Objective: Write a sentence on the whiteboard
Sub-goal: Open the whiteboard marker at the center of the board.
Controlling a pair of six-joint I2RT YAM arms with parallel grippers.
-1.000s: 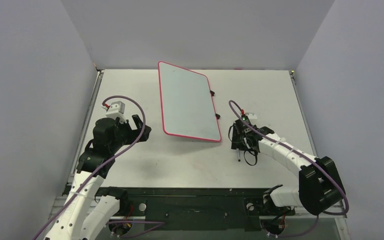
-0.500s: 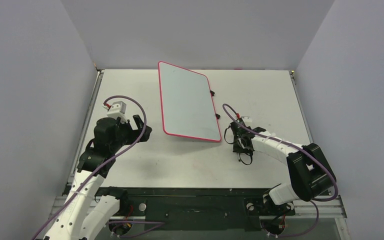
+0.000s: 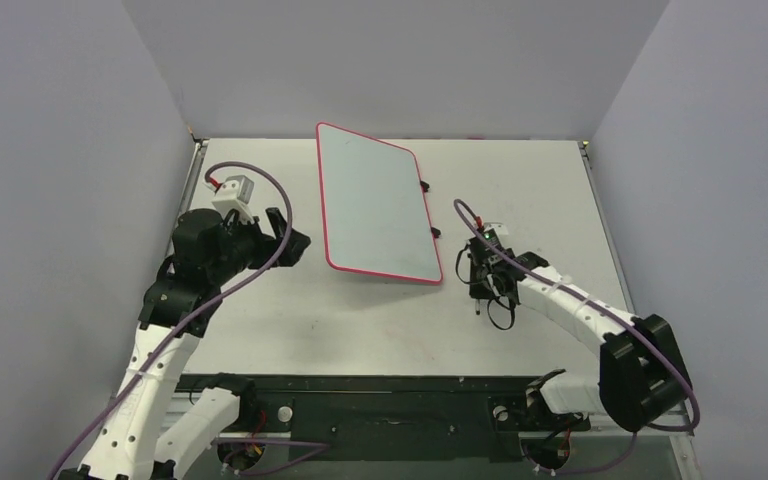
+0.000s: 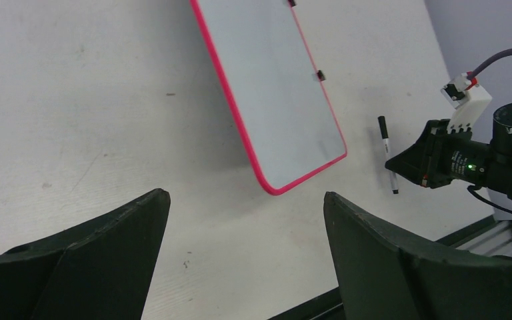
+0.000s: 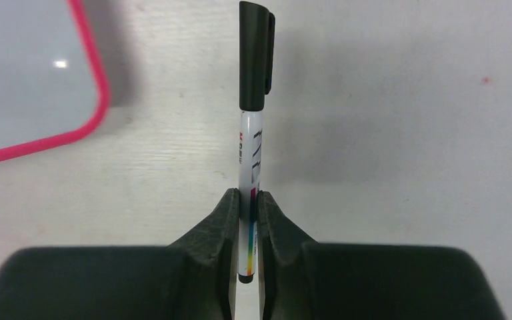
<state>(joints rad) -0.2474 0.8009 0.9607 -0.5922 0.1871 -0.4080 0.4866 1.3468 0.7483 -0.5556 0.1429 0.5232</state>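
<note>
My right gripper (image 5: 248,200) is clamped on a marker pen (image 5: 249,153). In the right wrist view the two dark fingers (image 5: 213,227) pinch the white barrel close to its tail end. The black cap (image 5: 255,53) is on and points away from the gripper. I cannot tell whether the pen rests on the table (image 3: 360,330) or is just clear of it.

The pen sits just to the right of the whiteboard's near right corner, apart from the red rim. The whiteboard (image 3: 375,205) is propped up at a tilt in the middle of the table towards the far side, turned at a slant. Its face is a plain pale grey-white inside the thin red rim. Two small black clips (image 3: 433,232) stick out of its right-hand edge, on the side facing the right arm.

My left gripper (image 4: 245,195) stands wide apart and holds nothing. Its wrist camera looks between the two spread fingers (image 4: 107,253) and across the bare tabletop to the board. It hangs above the table just left of the board's near left corner, not touching it, and points towards the board. A purple cable (image 3: 260,200) loops over that wrist.
</note>
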